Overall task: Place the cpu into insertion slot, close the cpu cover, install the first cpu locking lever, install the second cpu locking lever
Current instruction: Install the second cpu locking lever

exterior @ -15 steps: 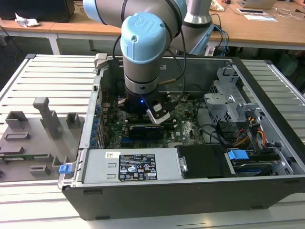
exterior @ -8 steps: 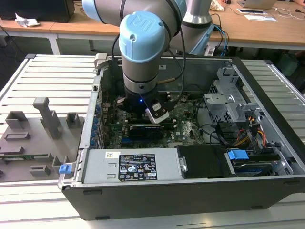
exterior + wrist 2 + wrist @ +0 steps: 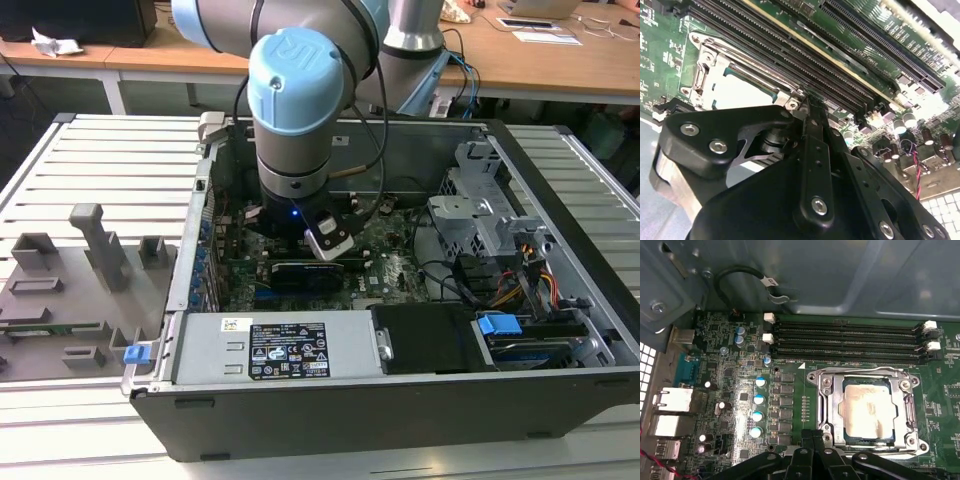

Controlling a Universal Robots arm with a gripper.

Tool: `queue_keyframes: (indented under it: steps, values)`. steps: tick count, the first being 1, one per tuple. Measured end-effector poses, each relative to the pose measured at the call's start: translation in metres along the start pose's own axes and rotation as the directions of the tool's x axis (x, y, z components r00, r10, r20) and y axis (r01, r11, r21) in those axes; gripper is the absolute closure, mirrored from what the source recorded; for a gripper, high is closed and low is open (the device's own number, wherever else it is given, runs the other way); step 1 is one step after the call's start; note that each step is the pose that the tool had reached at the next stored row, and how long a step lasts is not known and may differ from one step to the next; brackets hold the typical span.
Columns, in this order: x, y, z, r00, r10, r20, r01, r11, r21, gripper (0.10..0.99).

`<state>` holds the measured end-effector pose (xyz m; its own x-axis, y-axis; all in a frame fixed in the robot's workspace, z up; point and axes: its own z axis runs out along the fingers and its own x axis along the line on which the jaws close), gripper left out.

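Exterior view: set high and well back, facing down into the open computer case [image 3: 560, 200], arm [image 3: 295, 110] at centre. First wrist view: close above the motherboard [image 3: 730, 390], looking almost straight down. Second wrist view: lower, at a shallow angle past the gripper [image 3: 807, 112]. Shared by both wrist views: cpu cover [image 3: 825, 395] [image 3: 705, 75] and memory slots [image 3: 845, 340] [image 3: 790, 55].

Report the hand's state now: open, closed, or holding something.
Hand: closed, fingers together, holding nothing visible. It sits at the edge of the cpu cover, which lies down over the cpu in the insertion slot.
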<state>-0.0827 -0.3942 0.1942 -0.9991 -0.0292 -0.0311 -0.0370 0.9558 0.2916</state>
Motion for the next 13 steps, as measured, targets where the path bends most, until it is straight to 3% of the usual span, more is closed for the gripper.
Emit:
queue_keyframes:
  steps: [5, 13]
  values:
    - [0.001, 0.0011, -0.0037, 1.0, -0.001, 0.0022, 0.001, 1.0, 0.0, 0.98]
    - [0.0027, -0.0011, -0.0026, 1.0, -0.002, 0.0051, 0.002, 1.0, 0.0, 0.98]
